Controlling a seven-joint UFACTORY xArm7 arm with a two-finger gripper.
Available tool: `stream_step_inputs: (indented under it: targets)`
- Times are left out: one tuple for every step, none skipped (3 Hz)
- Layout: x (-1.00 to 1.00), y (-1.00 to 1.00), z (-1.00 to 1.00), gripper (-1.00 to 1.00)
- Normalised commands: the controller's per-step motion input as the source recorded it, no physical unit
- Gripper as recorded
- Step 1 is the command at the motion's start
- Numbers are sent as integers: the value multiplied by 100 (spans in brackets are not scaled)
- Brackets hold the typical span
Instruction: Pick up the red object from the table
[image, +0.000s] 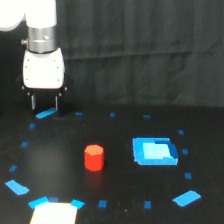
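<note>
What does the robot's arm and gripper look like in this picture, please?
The arm is glossy white and rounded, ending in a short silver-grey metal cylinder. Below it sits a boxy white gripper body with rounded corners. The gripper has two thin dark fingers on a black base. No cables or markings can be seen.

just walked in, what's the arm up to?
One xArm6 is set to pick up the red block, which stands untouched on the black table, left of a blue patch. The gripper hangs at the back, toward the exterior view's left, fingers apart and holding nothing, well clear of the block. The pick has not yet been made.
</note>
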Motion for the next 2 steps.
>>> stream_step_inputs:
  targets:
    - [29,-98,-65,100]
    - [12,-100,-42,100]
